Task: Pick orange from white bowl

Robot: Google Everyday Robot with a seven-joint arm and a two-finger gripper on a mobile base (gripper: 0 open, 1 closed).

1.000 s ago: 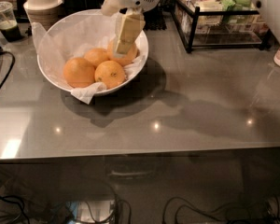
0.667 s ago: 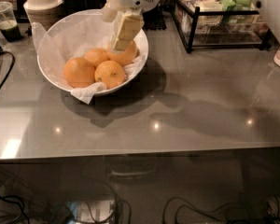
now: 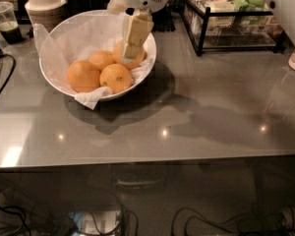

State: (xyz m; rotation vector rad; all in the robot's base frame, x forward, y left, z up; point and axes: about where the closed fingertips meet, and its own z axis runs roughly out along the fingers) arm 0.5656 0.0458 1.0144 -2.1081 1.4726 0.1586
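Closest to me in the white bowl [image 3: 48, 75] are three other oranges [image 3: 115, 77] on the crumpled tissue. The orange [image 3: 132, 63] I'm after sits behind them at the back right. My gripper [image 3: 131, 50] is up above the bowl right over it, but it's still open and not clamped on, so I'd call this the approach step. Next, I reckon: get a solid hold, then lift straight up past the rim without snagging tissue.
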